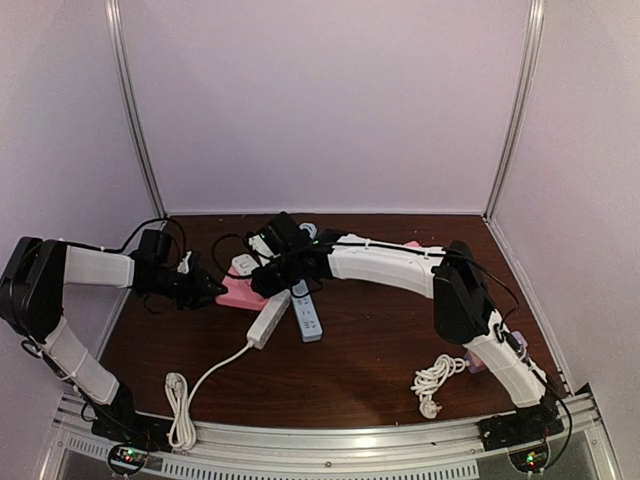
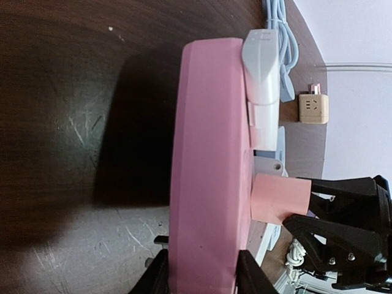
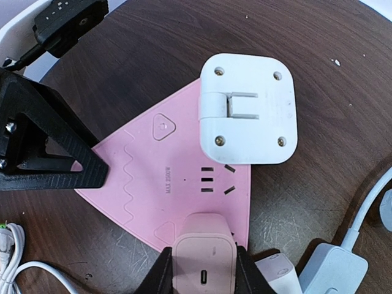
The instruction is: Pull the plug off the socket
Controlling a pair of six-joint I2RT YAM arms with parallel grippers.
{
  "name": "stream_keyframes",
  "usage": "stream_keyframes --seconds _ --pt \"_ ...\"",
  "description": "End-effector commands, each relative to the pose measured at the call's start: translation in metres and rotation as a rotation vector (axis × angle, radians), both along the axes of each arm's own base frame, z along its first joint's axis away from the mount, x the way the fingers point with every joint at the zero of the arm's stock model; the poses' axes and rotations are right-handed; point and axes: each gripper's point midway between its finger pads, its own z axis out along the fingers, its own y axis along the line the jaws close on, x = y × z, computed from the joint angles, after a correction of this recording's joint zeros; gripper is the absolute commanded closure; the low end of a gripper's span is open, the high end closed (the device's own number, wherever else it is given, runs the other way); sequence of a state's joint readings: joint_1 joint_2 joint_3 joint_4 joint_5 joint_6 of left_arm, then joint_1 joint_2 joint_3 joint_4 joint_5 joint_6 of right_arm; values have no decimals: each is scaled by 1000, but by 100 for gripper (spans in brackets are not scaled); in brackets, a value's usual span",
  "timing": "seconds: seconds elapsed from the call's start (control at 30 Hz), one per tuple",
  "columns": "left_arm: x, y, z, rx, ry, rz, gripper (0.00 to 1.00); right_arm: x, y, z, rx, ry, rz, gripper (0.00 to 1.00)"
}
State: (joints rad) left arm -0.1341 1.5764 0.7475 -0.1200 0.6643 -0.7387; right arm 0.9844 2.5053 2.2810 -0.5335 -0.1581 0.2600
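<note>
A pink triangular socket block (image 3: 165, 177) is held up off the brown table, also showing in the top view (image 1: 238, 292) and edge-on in the left wrist view (image 2: 208, 159). A pink plug (image 3: 203, 257) with a USB-C port sits in it near one corner; a white plug (image 3: 248, 110) sits in it at another. My right gripper (image 3: 202, 269) is shut on the pink plug, one finger on each side. My left gripper (image 2: 202, 275) is shut on the socket block's edge, holding it. The pink plug (image 2: 278, 197) shows in the left wrist view, held by the right gripper's black fingers (image 2: 343, 239).
A white power strip (image 1: 270, 318) with cable and a blue-white strip (image 1: 307, 315) lie just in front of the socket. A coiled white cable (image 1: 435, 380) lies at the right front. A small beige cube adapter (image 2: 312, 108) and other white adapters (image 3: 334, 269) lie nearby.
</note>
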Motion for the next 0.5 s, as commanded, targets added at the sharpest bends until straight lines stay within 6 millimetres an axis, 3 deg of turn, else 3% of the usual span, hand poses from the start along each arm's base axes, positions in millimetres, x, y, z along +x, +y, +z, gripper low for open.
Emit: stream_keyframes --seconds 0.0,0.47 --pt "-26 31 -49 191 149 64 100 4 -1 140 206 -199 9 98" --pt "-29 32 -51 201 153 56 100 15 -15 147 269 -143 -2 100"
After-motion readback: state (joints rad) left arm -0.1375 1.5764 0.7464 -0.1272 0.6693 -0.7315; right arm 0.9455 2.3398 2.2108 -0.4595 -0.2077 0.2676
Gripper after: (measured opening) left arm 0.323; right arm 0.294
